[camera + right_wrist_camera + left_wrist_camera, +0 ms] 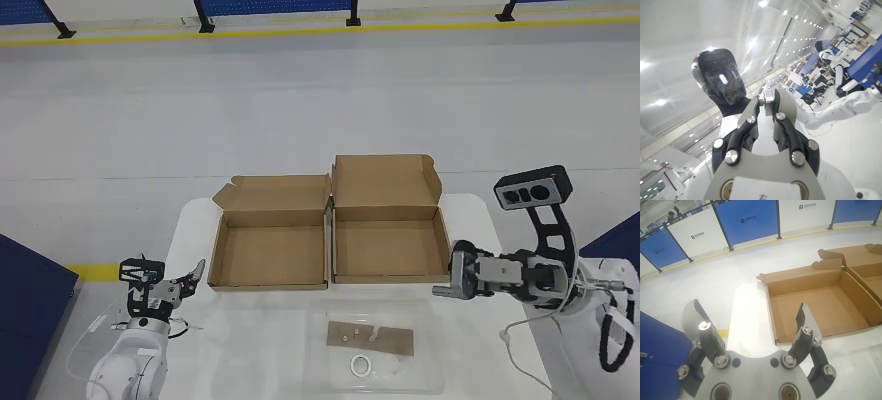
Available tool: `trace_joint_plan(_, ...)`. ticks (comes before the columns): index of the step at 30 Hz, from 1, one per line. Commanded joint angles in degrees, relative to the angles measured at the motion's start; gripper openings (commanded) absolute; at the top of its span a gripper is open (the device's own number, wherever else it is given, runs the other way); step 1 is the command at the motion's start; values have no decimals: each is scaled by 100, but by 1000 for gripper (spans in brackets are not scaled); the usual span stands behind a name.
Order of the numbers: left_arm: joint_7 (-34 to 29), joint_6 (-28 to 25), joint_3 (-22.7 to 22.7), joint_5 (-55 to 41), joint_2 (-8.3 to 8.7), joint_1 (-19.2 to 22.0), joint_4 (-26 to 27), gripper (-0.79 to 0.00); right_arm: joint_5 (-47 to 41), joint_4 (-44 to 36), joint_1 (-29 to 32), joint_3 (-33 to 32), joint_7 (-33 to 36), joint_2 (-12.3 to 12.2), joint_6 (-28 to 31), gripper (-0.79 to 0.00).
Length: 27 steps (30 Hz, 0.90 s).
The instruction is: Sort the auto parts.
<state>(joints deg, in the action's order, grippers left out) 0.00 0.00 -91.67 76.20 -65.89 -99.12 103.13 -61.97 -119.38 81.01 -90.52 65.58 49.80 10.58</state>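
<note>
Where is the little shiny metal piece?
In the right wrist view the shiny metal piece sits pinched in the jaws of the right gripper; in the top view that gripper is beside the right cardboard box, at its near right corner.

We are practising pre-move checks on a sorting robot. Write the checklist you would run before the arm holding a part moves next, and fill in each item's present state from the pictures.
1. Right gripper shut on the metal part: ok.
2. Left gripper open and empty, at the table edge: ok.
3. Left box open, nothing inside: ok.
4. Right box open, nothing inside: ok.
5. Which box suits this part: cannot tell.
6. More to sort: ok, a white ring lies in the clear tray beside a brown card.
</note>
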Motion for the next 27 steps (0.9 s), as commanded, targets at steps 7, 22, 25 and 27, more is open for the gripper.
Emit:
trace_joint_plan(7,0,0,0,0,0,0,0,0,1166,290,815,-563,301,-33,65,-785)
trace_joint_plan(22,0,0,0,0,0,0,0,0,2307,303,1404,-873,244,-49,109,-785)
trace_joint_plan(25,0,0,0,0,0,0,0,0,3199,266,1275,-971,130,-88,-188,-785)
trace_joint_plan(27,0,0,0,0,0,0,0,0,3859,242,1086,-978,170,-125,-361,-785)
